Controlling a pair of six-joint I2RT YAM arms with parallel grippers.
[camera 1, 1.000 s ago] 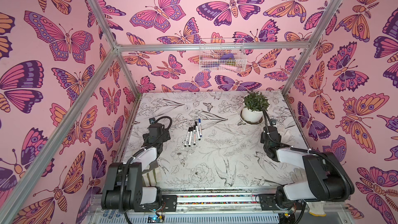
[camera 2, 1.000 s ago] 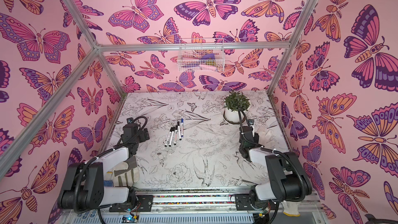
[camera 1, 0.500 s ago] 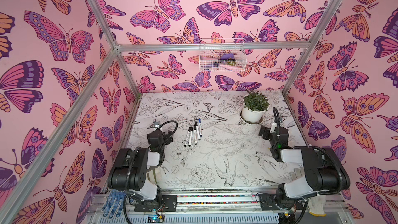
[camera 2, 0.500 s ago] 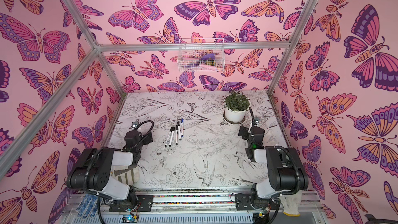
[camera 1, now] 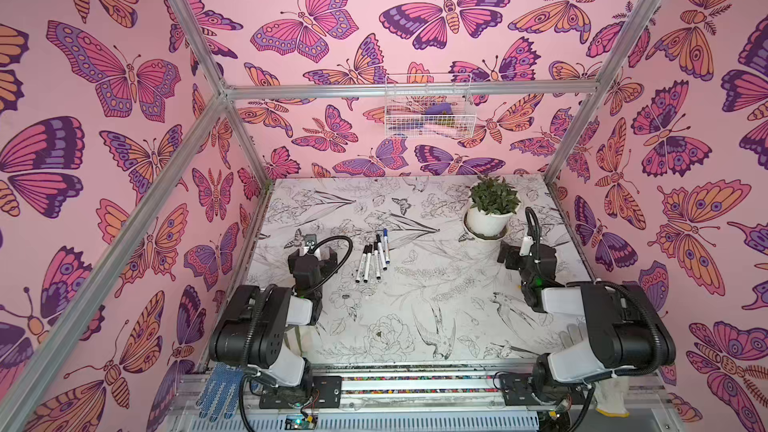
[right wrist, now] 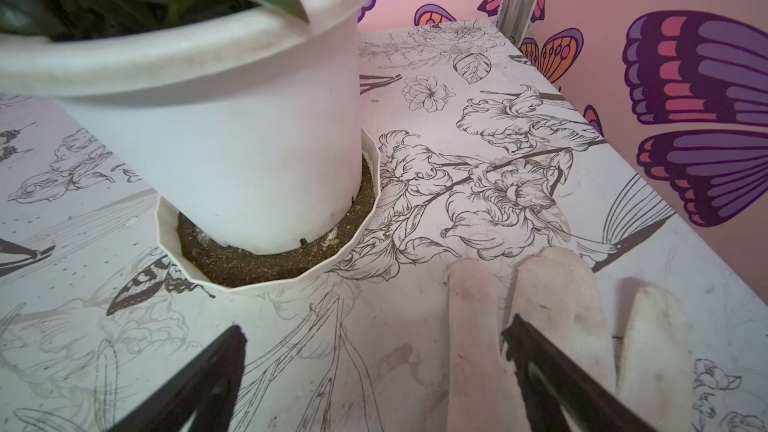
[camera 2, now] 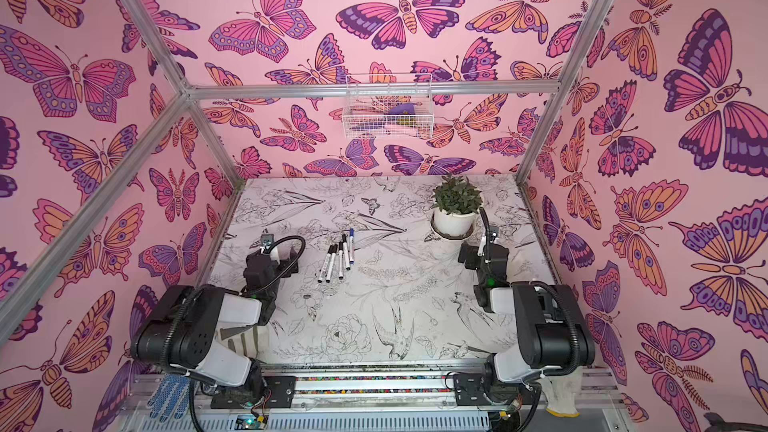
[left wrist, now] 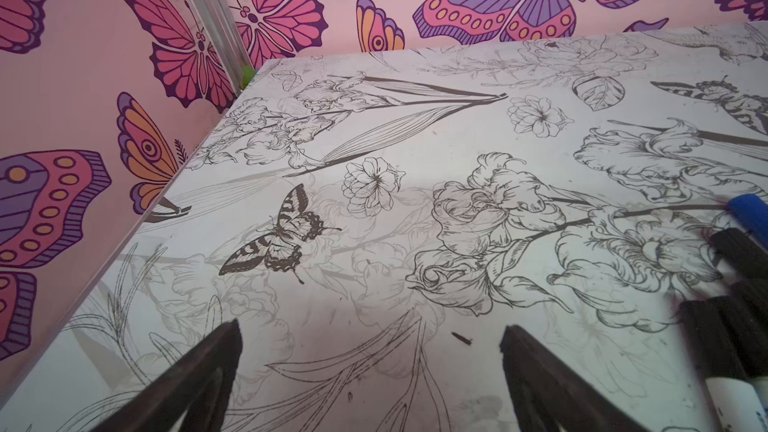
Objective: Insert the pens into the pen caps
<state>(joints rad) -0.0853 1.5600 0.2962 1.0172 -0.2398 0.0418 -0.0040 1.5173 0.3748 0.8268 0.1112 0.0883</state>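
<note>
Left tool (left wrist: 370,338) gapes wide and empty; right tool (right wrist: 374,338) likewise, beside the plant pot (right wrist: 232,151). Five pens (camera 1: 376,263) lie side by side on the table (camera 1: 415,313), caps (left wrist: 737,249) on, at three o'clock from the left tool.

Arms (camera 1: 266,326) are black and white, cables (camera 1: 350,252) seemingly ribbed black

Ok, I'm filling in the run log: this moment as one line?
left gripper: open, empty | right gripper: open, empty | pens: five, capped, side by side on table
</note>
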